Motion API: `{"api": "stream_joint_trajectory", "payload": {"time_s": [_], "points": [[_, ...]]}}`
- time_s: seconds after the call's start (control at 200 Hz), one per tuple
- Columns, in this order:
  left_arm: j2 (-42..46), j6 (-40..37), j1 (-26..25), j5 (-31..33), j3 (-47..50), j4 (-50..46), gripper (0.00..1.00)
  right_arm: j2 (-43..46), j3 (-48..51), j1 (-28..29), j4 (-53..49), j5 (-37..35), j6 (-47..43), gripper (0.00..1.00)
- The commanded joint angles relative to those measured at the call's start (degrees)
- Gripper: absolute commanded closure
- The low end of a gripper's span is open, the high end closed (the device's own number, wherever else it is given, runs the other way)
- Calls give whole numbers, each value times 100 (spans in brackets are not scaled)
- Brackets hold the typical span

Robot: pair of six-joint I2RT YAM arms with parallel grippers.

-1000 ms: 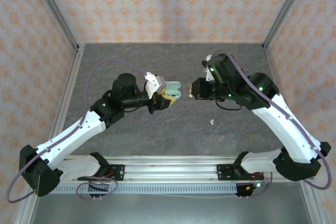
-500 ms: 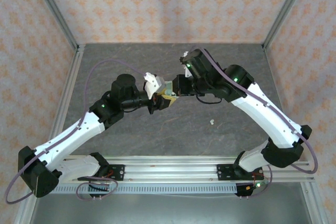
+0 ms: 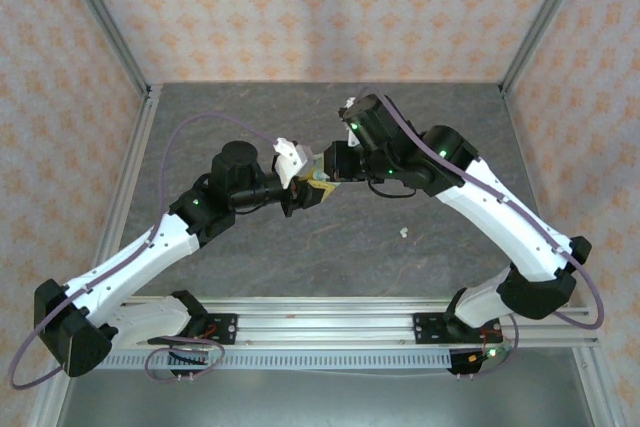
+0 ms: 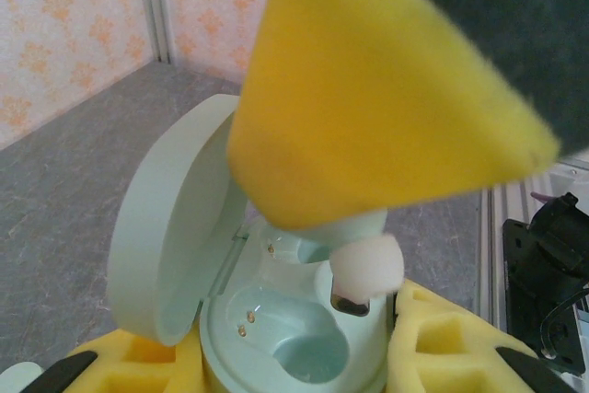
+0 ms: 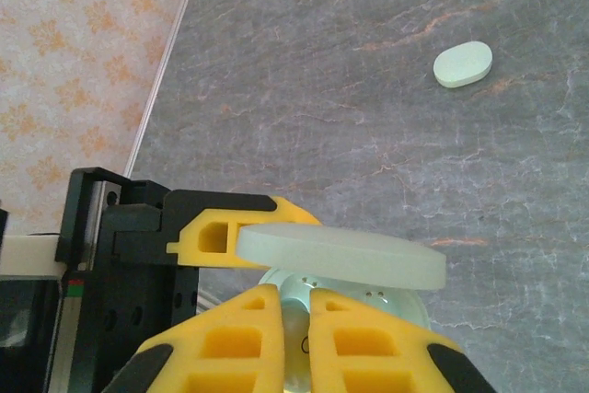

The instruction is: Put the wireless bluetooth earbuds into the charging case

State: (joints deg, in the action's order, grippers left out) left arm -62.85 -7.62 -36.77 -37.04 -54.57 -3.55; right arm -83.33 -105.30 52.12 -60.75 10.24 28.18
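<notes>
So your left gripper (image 3: 312, 189) is pinching the pale green oval plastic charging case (image 4: 221, 342) by its base, with a yellow foam pad (image 4: 442, 342) snug against each side. It's holding the thing up in the air over the middle of the grey stone-look table (image 3: 250, 107), a bit toward the far edge. The rounded lid (image 4: 170, 236) is flipped open to the left in the left wrist view and stands roughly upright. Your right gripper (image 5: 294, 319) is right on top of it, nose to nose with the left one in the top view. Its yellow fingers (image 5: 225, 342) are pressed together, and at the tips they're nipping a tiny white pebble-shaped earbud (image 4: 368, 269). That bud is just above the edge of the case, dark shiny end down. It's not seated yet. The left-hand socket (image 4: 308, 356) is a bare hollow with two little gold contacts (image 4: 247, 319) showing. From the right wrist view you're looking at the lid edge-on, just above the finger pads. A second whitish earbud (image 3: 404, 232) lies loose on the table, right of the middle and closer to the near edge, well apart from both grippers. There's also a small pale green oval piece (image 5: 463, 64) lying flat on the table well beyond the held case, but it's too small in the shot to say whether it's another case.
</notes>
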Motion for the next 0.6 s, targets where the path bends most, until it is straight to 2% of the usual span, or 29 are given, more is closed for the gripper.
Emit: {"api": "stream_joint_trajectory", "payload": {"time_s": [0.0,0.595], "points": [[170,-99,-62,85,-19,109,72,-34,126,62,146,-92,109,88],[203,-29,-58,100,7,94,72,-50,380,87,371,49,184,88]]}}
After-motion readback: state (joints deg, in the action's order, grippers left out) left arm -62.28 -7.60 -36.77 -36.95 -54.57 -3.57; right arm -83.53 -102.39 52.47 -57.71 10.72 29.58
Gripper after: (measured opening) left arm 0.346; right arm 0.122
